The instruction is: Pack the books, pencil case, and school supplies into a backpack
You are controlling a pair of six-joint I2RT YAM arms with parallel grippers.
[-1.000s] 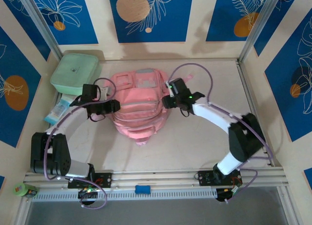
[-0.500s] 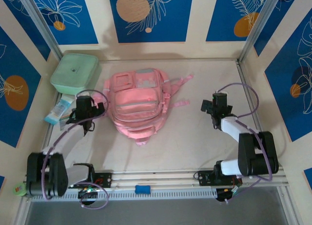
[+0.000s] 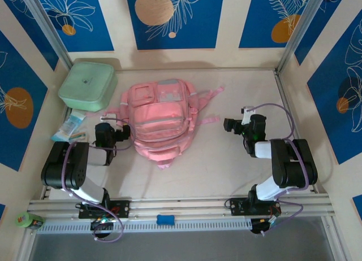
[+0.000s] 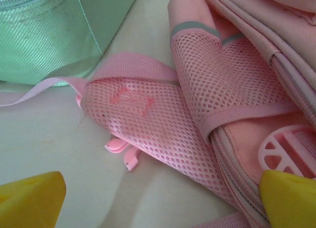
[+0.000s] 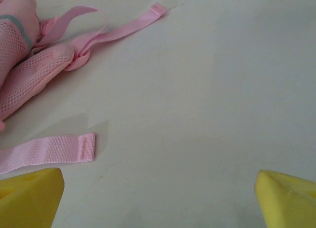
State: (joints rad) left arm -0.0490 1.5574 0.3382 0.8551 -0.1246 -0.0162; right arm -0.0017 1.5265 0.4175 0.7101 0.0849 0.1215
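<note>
While both arms sit folded close to their bases, the left tool point(image 3: 119, 134) hangs low over the pale surface point(image 3: 226, 170), its yellow fingertips point(image 4: 30, 198) spread wide with nothing between them. Just ahead of it lies the pink fabric backpack point(image 3: 161, 121), flat on the surface with its front pockets facing up. In the wrist view a pink mesh shoulder strap point(image 4: 148, 119) lies right in front of the fingertips (a small pink plastic tab point(image 4: 121, 151) pokes out from under it), and the bag's grey-trimmed side rises to the tool's right. Beyond the strap, ahead and to the tool's left, stands the mint-green square lidded box point(image 4: 54, 30). On the far side of that arm from the backpack lie pale blue flat packets point(image 3: 69, 127).

The right tool point(image 3: 227, 125) is likewise spread and empty, above bare surface. It faces the backpack but stands well apart from it. A short pink webbing strap end point(image 5: 54, 151) lies just ahead to its left, and a longer pink webbing strap point(image 5: 128, 25) stretches farther out.
</note>
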